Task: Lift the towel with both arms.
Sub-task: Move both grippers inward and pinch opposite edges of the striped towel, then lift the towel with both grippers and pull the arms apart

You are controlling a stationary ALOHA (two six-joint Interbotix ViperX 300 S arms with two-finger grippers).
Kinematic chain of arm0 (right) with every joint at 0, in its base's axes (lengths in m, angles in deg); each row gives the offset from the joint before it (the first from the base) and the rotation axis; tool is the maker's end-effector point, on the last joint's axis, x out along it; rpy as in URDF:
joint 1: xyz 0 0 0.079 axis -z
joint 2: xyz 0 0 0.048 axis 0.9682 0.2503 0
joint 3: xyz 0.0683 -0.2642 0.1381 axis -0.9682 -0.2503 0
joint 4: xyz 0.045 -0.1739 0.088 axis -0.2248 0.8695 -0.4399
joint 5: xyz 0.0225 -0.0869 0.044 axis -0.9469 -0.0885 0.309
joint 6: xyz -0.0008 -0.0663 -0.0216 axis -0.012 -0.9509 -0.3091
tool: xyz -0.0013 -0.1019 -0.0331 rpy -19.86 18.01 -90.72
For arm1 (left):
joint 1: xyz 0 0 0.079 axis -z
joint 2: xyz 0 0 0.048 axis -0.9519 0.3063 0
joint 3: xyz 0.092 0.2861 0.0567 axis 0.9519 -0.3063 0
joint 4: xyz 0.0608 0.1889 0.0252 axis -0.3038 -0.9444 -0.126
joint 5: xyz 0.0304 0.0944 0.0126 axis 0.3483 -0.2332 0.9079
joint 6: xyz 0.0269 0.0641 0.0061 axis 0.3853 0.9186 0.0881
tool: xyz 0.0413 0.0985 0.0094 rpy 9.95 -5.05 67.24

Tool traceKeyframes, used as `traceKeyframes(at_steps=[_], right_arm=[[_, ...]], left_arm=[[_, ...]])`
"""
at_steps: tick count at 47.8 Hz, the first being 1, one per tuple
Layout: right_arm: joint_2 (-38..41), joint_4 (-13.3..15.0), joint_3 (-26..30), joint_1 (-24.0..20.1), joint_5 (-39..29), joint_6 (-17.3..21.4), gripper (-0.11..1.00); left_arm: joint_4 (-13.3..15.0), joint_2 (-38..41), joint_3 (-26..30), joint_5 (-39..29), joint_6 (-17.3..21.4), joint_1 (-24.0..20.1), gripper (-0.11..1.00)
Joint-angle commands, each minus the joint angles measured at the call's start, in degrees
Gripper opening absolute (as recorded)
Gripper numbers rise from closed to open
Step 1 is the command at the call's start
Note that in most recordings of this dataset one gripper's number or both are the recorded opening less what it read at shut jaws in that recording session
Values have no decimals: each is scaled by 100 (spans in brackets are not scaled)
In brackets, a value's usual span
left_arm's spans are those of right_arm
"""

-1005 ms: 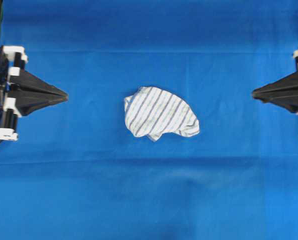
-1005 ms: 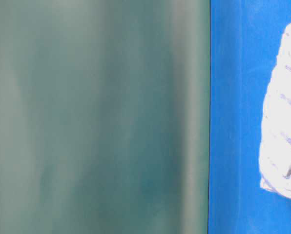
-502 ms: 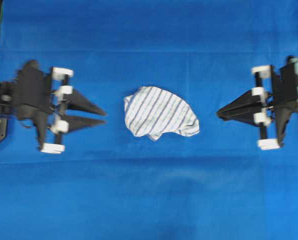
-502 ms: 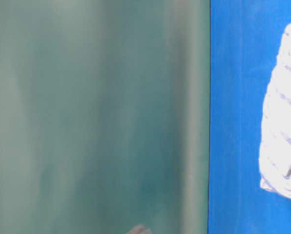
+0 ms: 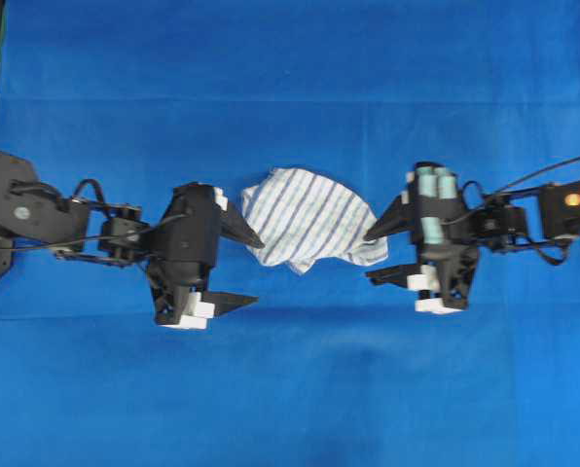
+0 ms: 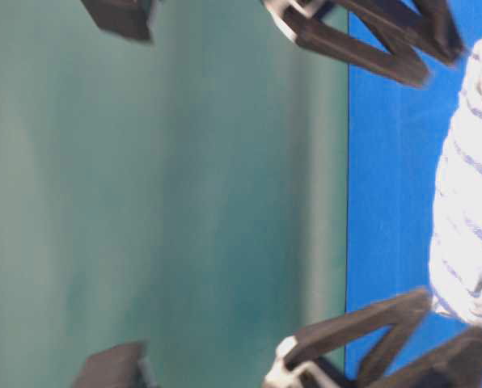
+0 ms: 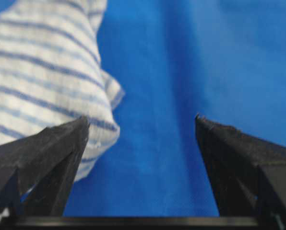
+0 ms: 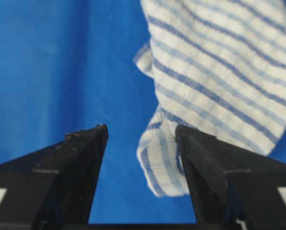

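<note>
The large plain blue cloth (image 5: 290, 389) covers the surface, and the two black robot arms reach in from both sides. The left end effector (image 5: 248, 271) and the right end effector (image 5: 376, 255) both stand with wedge-shaped fingers spread wide, holding nothing. Between them lies the small crumpled white towel with thin blue stripes (image 5: 309, 216), with one finger of each at its edge.

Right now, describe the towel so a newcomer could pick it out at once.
A large plain blue cloth covers the table. At its middle, between the left gripper and right gripper, lies the towel: small, crumpled, white with thin blue-grey stripes, the only patterned thing there.
</note>
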Motion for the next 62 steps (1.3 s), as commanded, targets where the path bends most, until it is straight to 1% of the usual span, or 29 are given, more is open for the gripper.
traceKeyframes(at_steps=[1, 15, 24, 28, 30, 32, 36, 37, 39, 42, 44, 46, 54, 62], right_arm=[[185, 26, 202, 9, 0, -9, 63], [896, 18, 343, 167, 62, -9, 63], [1063, 9, 431, 167, 70, 0, 63], [1055, 9, 431, 185, 62, 0, 63], [1063, 9, 431, 193, 70, 0, 63], [1063, 0, 422, 211, 53, 0, 62], [1055, 9, 439, 255, 44, 0, 58], [1055, 9, 431, 272, 44, 0, 56], [1055, 9, 431, 290, 44, 0, 47], [1046, 9, 431, 308, 44, 0, 29], [1046, 9, 431, 308, 44, 0, 17], [1046, 9, 431, 308, 44, 0, 8], [940, 0, 439, 308, 35, 44, 8], [545, 0, 519, 308, -70, 62, 8]], left_arm=[[9, 202, 176, 35, 18, -70, 87], [18, 870, 387, 176, 18, -229, 87], [18, 1028, 457, 149, 0, -255, 84], [35, 1020, 483, 114, -18, -299, 81], [44, 1028, 492, 97, -18, -316, 77], [53, 1028, 501, 62, -18, -334, 70], [53, 1028, 519, 0, -18, -387, 49], [53, 1028, 519, -18, -18, -396, 41], [53, 1028, 536, -44, -18, -404, 29], [53, 1028, 554, -97, -18, -439, 13], [53, 1028, 562, -132, -9, -466, 5], [53, 1011, 580, -193, -9, -466, 3], [53, 817, 668, -536, -9, -510, 3], [53, 360, 888, -1037, -9, -510, 3]])
